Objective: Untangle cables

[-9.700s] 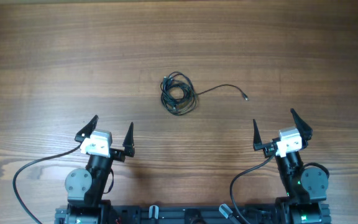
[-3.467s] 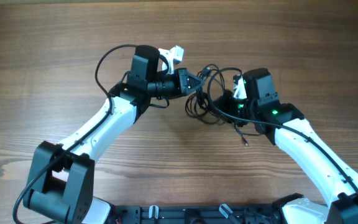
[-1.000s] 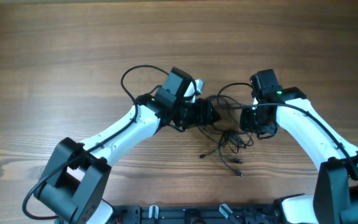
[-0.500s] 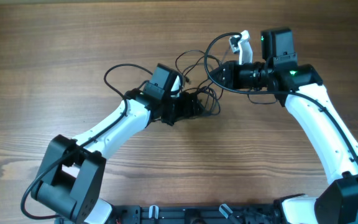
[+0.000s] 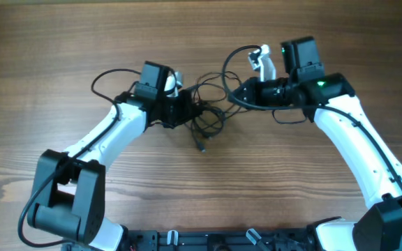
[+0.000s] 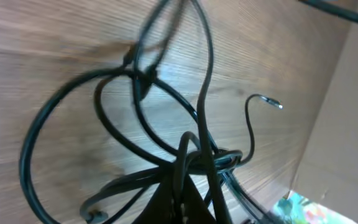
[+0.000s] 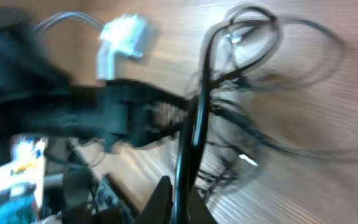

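Observation:
A tangle of thin black cables [image 5: 211, 115] hangs stretched between my two grippers near the middle of the wooden table. My left gripper [image 5: 192, 111] is shut on a few strands at the tangle's left side. In the left wrist view the fingers [image 6: 182, 199] pinch a strand, and loops [image 6: 110, 118] spread out above them. My right gripper [image 5: 237, 94] is shut on one black cable at the upper right. The right wrist view shows that cable [image 7: 194, 124] running up from the closed gripper [image 7: 180, 202]. One plug end [image 5: 201, 148] dangles below the tangle.
Another small plug tip [image 6: 273, 103] shows in the left wrist view. The left arm [image 7: 123, 115] fills the left of the right wrist view, close to the right gripper. The arms' own black cables loop beside each wrist [image 5: 110, 77]. Bare wooden table [image 5: 61, 42] surrounds the arms.
The left gripper has closed on the strands and pulled left. The right gripper, still shut on its cable, has shifted slightly down and left. The tangle is now spread between them.

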{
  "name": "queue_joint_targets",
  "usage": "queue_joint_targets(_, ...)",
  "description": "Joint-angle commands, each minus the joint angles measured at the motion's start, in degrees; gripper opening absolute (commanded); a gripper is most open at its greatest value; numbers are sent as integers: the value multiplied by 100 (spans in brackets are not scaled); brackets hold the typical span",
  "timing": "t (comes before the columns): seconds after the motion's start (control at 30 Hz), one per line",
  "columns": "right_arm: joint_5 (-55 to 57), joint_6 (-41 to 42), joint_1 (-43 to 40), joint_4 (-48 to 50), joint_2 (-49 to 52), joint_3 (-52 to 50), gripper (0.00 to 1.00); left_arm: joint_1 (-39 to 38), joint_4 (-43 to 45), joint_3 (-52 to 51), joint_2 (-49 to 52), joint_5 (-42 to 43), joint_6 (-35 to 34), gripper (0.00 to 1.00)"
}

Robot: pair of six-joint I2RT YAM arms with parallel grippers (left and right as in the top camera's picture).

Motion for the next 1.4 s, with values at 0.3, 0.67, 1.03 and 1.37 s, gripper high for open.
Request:
queue_joint_targets(0.3, 4750, 177, -1493, -2173, -96, 94, 5, 3034, -863, 15, -1235, 1075, 1005, 4)
queue_joint_targets(0.67, 297, -2229, -1344, -1550, -96, 94, 54, 2553, -789, 15, -1233, 1840, 1327, 4)
queue_joint_targets(1.03, 284, -2013, 564, 151, 564, 83, 59, 1528, 1681, 31, -1552, 3676, 546, 4)
queue_joint_targets(1.37, 409, -1910, 1377, 1799, 957, 83, 65, 1502, 1853, 31, -1779, 3952, -271, 4)
